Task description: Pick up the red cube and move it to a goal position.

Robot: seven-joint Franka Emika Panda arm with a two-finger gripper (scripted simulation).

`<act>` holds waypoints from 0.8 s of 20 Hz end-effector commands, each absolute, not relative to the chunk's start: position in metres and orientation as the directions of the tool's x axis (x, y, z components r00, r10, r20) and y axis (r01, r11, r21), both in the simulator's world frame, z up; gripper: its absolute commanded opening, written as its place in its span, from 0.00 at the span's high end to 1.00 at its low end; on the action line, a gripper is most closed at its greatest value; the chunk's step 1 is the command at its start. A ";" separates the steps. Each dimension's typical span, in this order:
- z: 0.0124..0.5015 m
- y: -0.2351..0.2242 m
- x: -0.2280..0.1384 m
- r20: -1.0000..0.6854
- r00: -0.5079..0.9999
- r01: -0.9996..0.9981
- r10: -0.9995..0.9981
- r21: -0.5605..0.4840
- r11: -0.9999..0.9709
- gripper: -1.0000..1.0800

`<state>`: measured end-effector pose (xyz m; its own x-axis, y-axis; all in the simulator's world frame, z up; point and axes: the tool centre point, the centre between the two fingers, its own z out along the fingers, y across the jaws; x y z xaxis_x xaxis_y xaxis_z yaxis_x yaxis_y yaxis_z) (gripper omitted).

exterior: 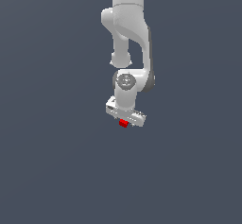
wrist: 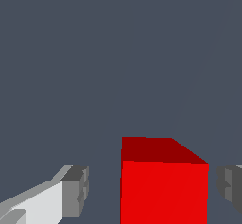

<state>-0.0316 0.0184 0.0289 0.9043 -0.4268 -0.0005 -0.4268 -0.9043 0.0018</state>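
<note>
The white arm [exterior: 126, 38] comes down from the top of the exterior view and ends in the hand [exterior: 125, 119], whose broad white body is tilted, its end toward the exterior view's right sitting lower. The cube [exterior: 124, 123] shows as a small red spot just under that body, about at its middle, much narrower than the hand.

In the wrist view the cube [wrist: 164, 185] sits between the two fingers. One grey pad [wrist: 75, 191] on its white finger stands clear of the cube with a strip of grey background between them. The other pad [wrist: 230, 185] is also apart from the cube, by a narrower strip. So the hand is spread, with the cube in the gap and neither pad touching it. The cube lies nearer the second pad than the first.

The cube has no long axis: its faces look equal, plain and unmarked. In the wrist view one bright face is turned nearly square to the camera, and a darker face slants away behind it, so the cube is turned slightly out of line with the fingers.

The ground around everything is one flat slate grey with no edge, corner or shadow to be seen, so I cannot tell whether the cube rests on a surface or hangs free, nor place it against any edge.
</note>
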 end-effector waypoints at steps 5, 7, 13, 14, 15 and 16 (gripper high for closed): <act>0.020 0.019 -0.033 0.000 0.889 -0.457 -0.457 0.001 -0.889 0.04; 0.020 0.019 -0.033 0.000 0.889 -0.457 -0.457 0.001 -0.889 1.00; 0.020 0.019 -0.033 0.000 0.889 -0.457 -0.457 0.001 -0.889 1.00; 0.020 0.019 -0.033 0.000 0.889 -0.457 -0.457 0.001 -0.889 1.00; 0.020 0.019 -0.033 0.000 0.889 -0.457 -0.457 0.001 -0.889 1.00; 0.020 0.019 -0.033 0.000 0.890 -0.457 -0.457 0.000 -0.890 1.00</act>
